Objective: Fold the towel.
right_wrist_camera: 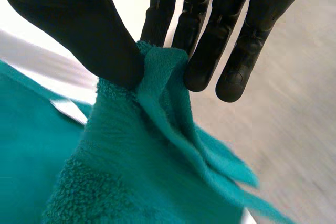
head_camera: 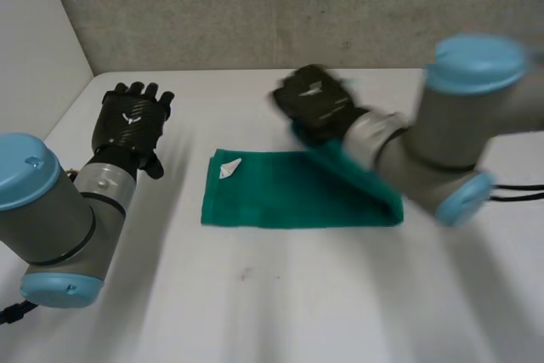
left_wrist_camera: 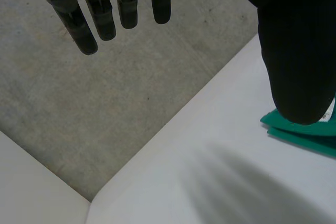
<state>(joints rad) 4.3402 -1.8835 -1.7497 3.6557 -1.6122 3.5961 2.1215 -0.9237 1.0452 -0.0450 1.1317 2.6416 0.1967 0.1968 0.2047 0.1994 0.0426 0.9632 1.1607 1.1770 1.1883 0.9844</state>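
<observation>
A green towel (head_camera: pixel 280 193) lies folded on the white table (head_camera: pixel 280 295), with a white label (head_camera: pixel 229 167) near its left end. My right hand (head_camera: pixel 316 104) is above the towel's far right part, lifting that end off the table. Its thumb (right_wrist_camera: pixel 89 35) and fingers (right_wrist_camera: pixel 205 40) pinch a bunched corner of the towel (right_wrist_camera: pixel 152 129). My left hand (head_camera: pixel 132 121) rests over the table to the left of the towel, apart from it, its fingers (left_wrist_camera: pixel 100 14) straight and spread. A corner of the towel (left_wrist_camera: pixel 302 132) lies beside its thumb (left_wrist_camera: pixel 296 51).
A grey wall (head_camera: pixel 255 6) stands behind the table's far edge, and a white side wall (head_camera: pixel 34 31) closes the left. Bare table lies in front of the towel.
</observation>
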